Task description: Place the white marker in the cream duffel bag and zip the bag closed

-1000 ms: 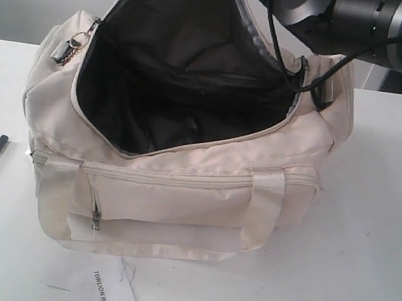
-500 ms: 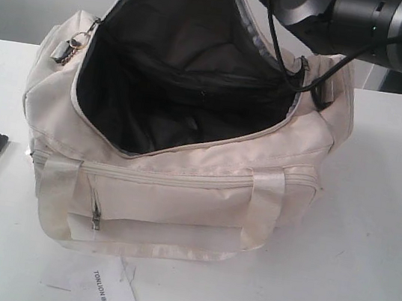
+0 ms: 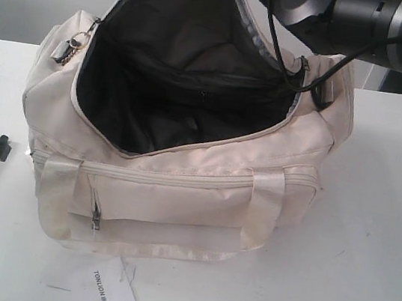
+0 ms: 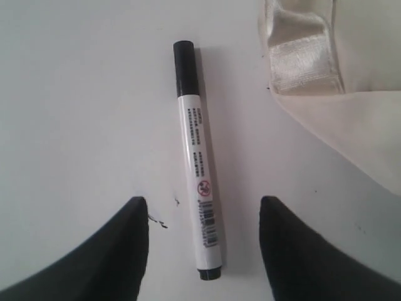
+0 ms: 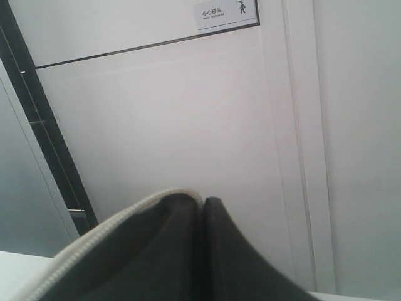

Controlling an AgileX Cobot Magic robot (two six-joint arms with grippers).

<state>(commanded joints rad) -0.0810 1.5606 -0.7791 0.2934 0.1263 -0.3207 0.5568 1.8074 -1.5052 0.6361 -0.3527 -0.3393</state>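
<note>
Left gripper (image 4: 203, 204): jaws wide apart, straddling white marker (image 4: 199, 163), nothing gripped. Marker flat on table (image 3: 366, 258), just left of cream duffel bag (image 3: 178, 200). Right gripper (image 5: 203, 210): pinched closed on bag's top flap edge, flap raised, dark interior exposed. Paper tag (image 3: 101, 287) on near side of bag

Marker (image 4: 199, 169) flat beside unzipped bag (image 3: 179, 193)

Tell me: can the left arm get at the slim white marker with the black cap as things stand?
Probably yes. The left pincer hangs open astride the slim white black-capped marker, which lies flat on the white table with nothing over it. The cream fabric duffel bag sits clear of it.
</note>
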